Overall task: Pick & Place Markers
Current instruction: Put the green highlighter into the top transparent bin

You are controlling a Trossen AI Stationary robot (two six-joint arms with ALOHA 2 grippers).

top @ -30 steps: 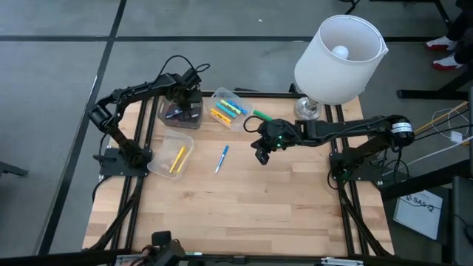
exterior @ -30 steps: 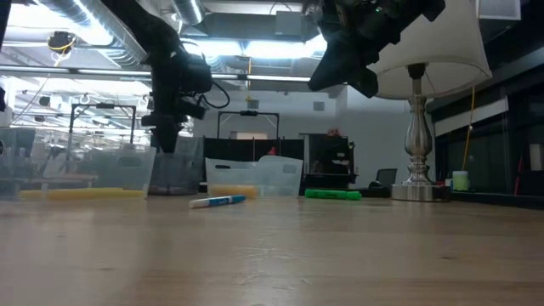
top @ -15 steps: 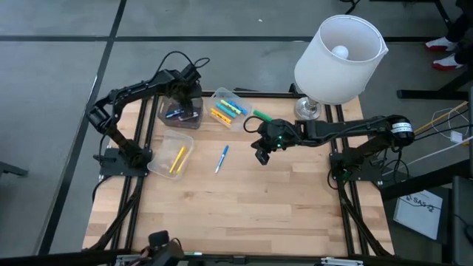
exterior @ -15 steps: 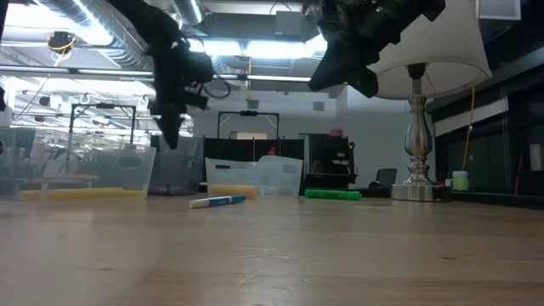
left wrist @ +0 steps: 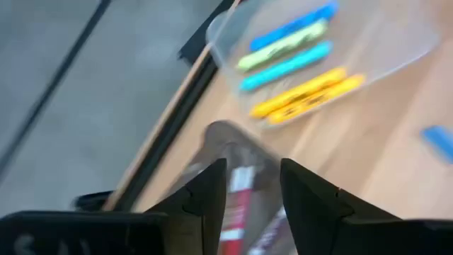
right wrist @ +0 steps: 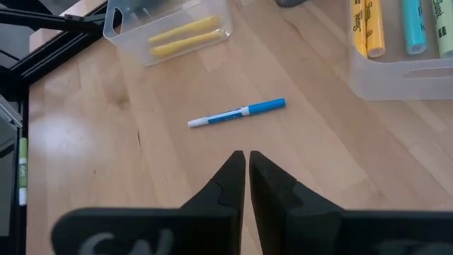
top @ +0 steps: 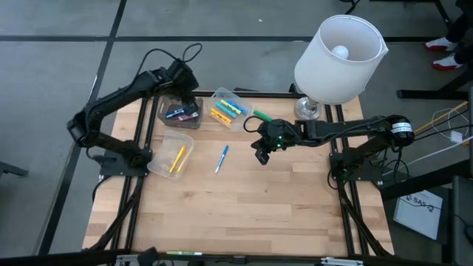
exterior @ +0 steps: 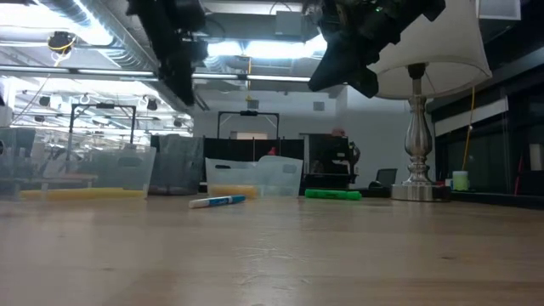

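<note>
So the lone blue marker [top: 222,158] lies flat on the worktop [top: 244,207], and everything else is easiest to place from it. Beside it, toward the left arm, a clear tub [top: 171,153] holds yellow markers [top: 178,159]. Farther back sits a second tub [top: 229,108] of blue, green and yellow markers, and next to that a third tub [top: 180,111] with dark ones. The left claw [top: 188,89] hangs above that third tub, fingers apart, holding nothing. The right claw [right wrist: 246,164] hovers just beside the blue marker, pinched shut and empty. A green marker [top: 261,116] lies near the lamp [top: 338,55].
</note>
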